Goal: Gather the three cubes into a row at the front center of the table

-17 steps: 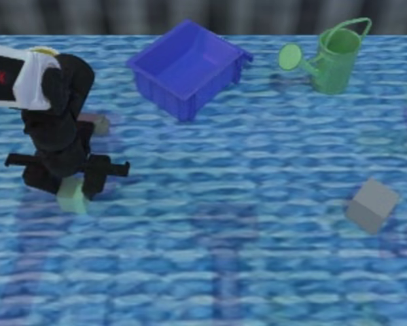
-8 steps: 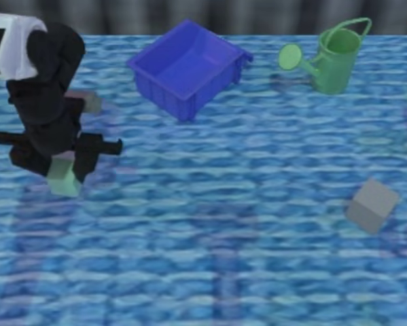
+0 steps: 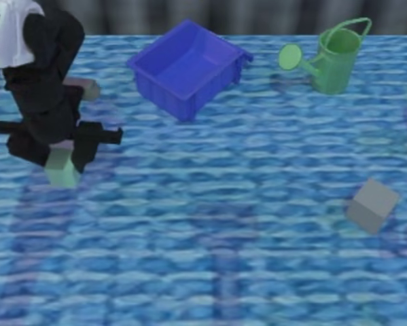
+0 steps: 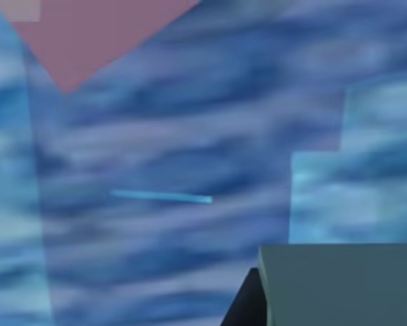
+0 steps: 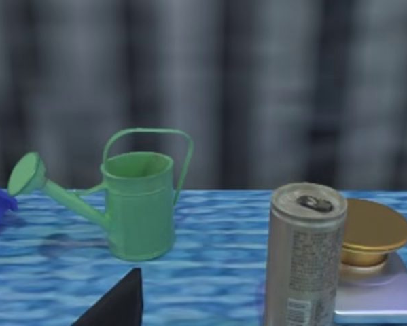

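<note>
My left gripper (image 3: 59, 163) is shut on the small mint-green cube (image 3: 64, 176), holding it above the table (image 3: 210, 231) at the left side. In the left wrist view the green cube (image 4: 342, 285) fills the corner beside one dark finger (image 4: 247, 305). The pale pink cube (image 3: 90, 89) lies behind the left arm, mostly hidden by it; the left wrist view shows the pink cube (image 4: 87, 30) beyond the held one. The grey cube (image 3: 373, 205) rests alone at the right. My right arm is outside the top view.
A big blue bin (image 3: 188, 68) stands at the back centre and a green watering can (image 3: 332, 58) at the back right. The right wrist view shows that watering can (image 5: 135, 204), a metal can (image 5: 304, 255) and a gold-topped object (image 5: 373, 238).
My left gripper has risen and drifted toward the back left, carrying the mint-green cube with it. The grey cube, bin and watering can have not moved.
</note>
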You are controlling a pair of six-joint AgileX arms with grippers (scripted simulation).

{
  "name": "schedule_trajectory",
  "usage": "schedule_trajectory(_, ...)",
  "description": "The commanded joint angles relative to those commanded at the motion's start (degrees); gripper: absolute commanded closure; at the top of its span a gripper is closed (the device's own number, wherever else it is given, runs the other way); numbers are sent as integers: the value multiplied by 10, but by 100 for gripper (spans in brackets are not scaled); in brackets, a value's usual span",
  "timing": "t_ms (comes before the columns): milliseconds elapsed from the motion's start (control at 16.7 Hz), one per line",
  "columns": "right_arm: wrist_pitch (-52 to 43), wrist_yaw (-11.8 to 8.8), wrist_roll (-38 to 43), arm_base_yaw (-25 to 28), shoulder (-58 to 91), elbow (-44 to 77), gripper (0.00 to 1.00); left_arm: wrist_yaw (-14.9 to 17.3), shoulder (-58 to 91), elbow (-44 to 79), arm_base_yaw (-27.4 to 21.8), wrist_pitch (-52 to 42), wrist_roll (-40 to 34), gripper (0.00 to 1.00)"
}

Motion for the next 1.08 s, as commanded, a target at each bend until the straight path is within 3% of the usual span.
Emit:
schedule_trajectory(240,0,0,0,0,0,0,0,-2,49,81,-82,-39,-88,100)
schedule_trajectory(780,0,0,0,0,0,0,0,-8,184,331,-376,-159,-448,100)
schedule_trajectory(900,0,0,0,0,0,0,0,-10,195,361,-411,-171,-484,100)
schedule_trajectory(1080,0,0,0,0,0,0,0,-11,197,371,-423,-175,-496,100)
